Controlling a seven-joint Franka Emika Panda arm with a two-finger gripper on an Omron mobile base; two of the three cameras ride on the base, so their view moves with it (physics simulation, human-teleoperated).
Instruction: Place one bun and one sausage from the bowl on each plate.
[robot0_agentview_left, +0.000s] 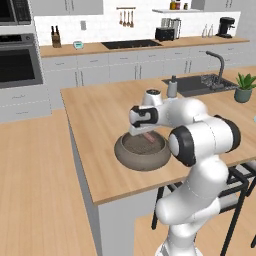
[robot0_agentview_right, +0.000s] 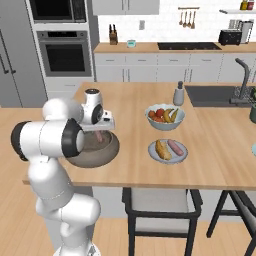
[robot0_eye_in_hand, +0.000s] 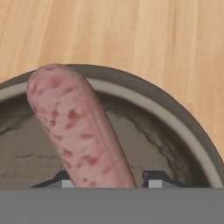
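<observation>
Now claw (robot0_eye_in_hand: 105, 181) narrowed, fingertips flanking sausage (robot0_eye_in_hand: 76, 127) over bowl (robot0_eye_in_hand: 175, 113); sausage points toward 11 o'clock; firm contact indeterminate.

Our arm (robot0_agentview_left: 200, 165) rises from the base, folds at a high elbow and reaches forward with the wrist bent downward. The claw (robot0_agentview_right: 100, 136) points straight down. In the hand view its two dark fingertips (robot0_eye_in_hand: 155, 178) stand at roughly five and seven o'clock, one on either side of the sausage (robot0_eye_in_hand: 76, 127) between them. We cannot tell from the frames whether the pads are pressing on it.
</observation>
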